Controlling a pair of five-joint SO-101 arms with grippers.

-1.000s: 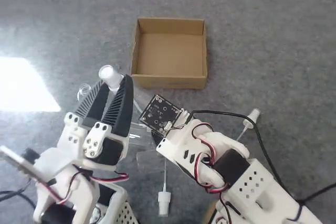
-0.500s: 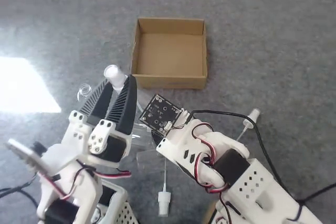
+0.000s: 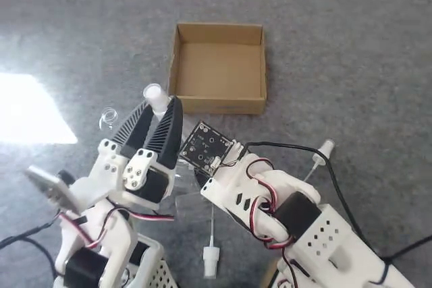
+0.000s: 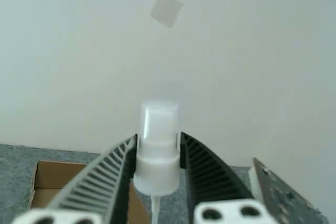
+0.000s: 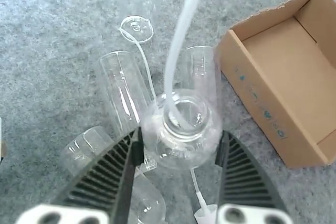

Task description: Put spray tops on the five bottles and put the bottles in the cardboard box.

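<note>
L gripper (image 4: 157, 153) is clamped on a top (image 4: 158, 124), held in the air near the box (image 3: 217, 65) front wall, nozzle up, tube (image 5: 181, 40) hanging down. R gripper (image 5: 178, 139) is closed round a bottle (image 5: 181, 127) below it, mouth up. Tube end looks to be in the neck.

Risks, imo:
- Tube is thin & bendy. If L comes down off-axis it could buckle or pop out of the neck, & the top would seat crooked.
- Bottle is clear & prob. slick. A push from above may slide it thru R's grip or tip it.
- Other bottles (image 5: 123, 87) lie just beside it on the table (image 3: 351, 45), so any swing could send them rolling.

Hard to tell:
- In the high view the held bottle is hidden under both arms, so the top-to-neck gap can't be judged.
- Can't tell how deep the tube goes.
- Clear bottles overlap, so the count is uncertain.

Two spare tops (image 3: 210, 257) lie on the table nr the R arm.
</note>
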